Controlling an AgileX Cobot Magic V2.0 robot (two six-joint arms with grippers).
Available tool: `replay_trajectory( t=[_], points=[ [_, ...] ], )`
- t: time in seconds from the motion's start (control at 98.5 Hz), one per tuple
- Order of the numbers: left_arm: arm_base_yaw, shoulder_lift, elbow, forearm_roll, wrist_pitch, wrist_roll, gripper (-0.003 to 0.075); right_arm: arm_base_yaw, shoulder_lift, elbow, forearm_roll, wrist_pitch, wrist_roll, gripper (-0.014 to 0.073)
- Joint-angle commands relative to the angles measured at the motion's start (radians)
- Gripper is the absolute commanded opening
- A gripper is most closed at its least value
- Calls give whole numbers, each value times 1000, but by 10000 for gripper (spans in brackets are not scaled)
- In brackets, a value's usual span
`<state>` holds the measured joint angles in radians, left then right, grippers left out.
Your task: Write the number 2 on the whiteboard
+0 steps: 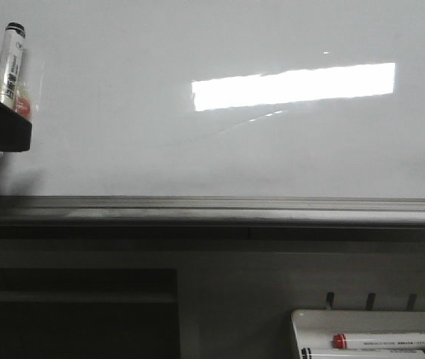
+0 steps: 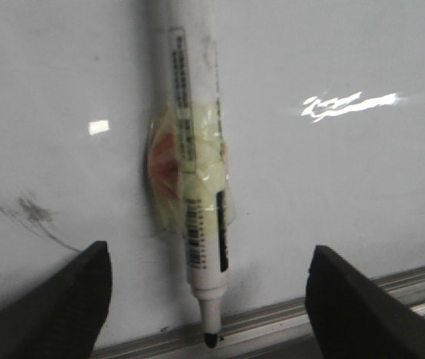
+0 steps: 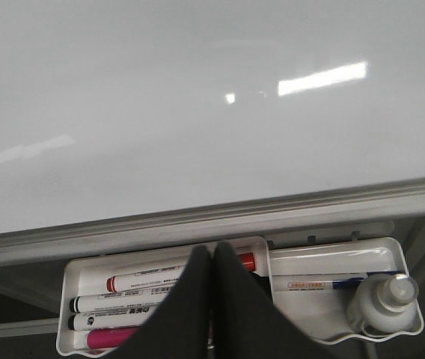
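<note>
One marker (image 1: 8, 63) tip-down near whiteboard (image 1: 272, 157) ledge.

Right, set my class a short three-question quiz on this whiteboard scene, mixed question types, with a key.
1. True or false: the number 2 is already drawn on the whiteboard.
2. The right gripper, above the pen tray, has its fingers: A) wide apart, B) closed together, C) clamped around a red pen.
3. Fill in: the black tip of the marker points down toward the board's grey ____.

Key: 1 false, the board bears no digit; 2 B; 3 ledge.
</note>
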<state>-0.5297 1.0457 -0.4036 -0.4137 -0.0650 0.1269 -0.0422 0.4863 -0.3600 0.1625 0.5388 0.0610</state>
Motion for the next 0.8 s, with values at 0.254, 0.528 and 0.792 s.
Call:
replay_trajectory(
  t=[0.254, 0.528, 0.792],
  points=[
    [-6, 32, -26, -14, -162, 0, 192, 24, 8, -34, 5, -67, -10, -51],
    [-6, 32, -26, 45, -170, 0, -20, 45, 8, -34, 10, -53, -17, -51],
    [-129, -62, -26, 299, -86, 0, -20, 302, 17, -129, 338, 14, -460, -51]
  ],
)
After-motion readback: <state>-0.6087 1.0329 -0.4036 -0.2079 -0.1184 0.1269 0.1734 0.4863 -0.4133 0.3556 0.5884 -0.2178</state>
